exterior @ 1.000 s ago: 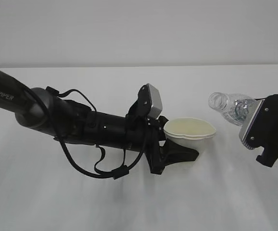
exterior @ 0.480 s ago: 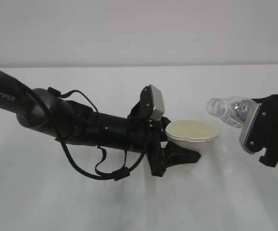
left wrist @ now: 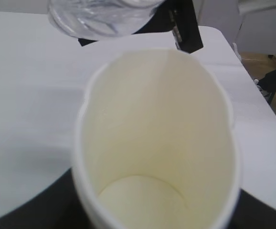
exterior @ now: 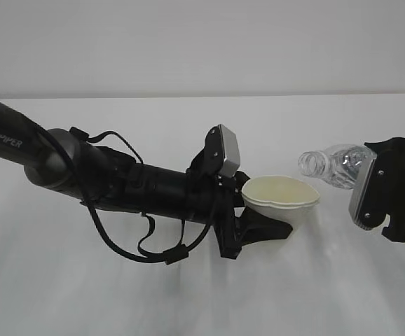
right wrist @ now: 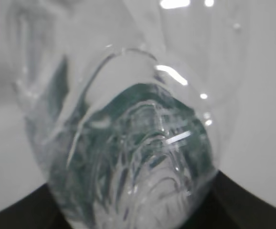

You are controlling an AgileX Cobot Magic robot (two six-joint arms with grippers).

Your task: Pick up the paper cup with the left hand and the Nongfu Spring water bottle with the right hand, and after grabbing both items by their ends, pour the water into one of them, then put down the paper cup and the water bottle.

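Paper cup (exterior: 281, 199): pinched by its sides below the rim by left gripper (exterior: 258, 220), rim squeezed oval.
Water bottle (exterior: 334, 165): clamped in right gripper (exterior: 381, 183), tilted, capless mouth just beyond the cup rim.

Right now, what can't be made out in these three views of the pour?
- Bottle base and label: exterior view, hidden behind the right claw's mount.
- Right claw: right wrist view, blocked by the close-up bottle, which is blurred.
- Left claw: left wrist view, hidden under the cup.
- Water in the cup: none visible, but the cup's bottom is blurred.
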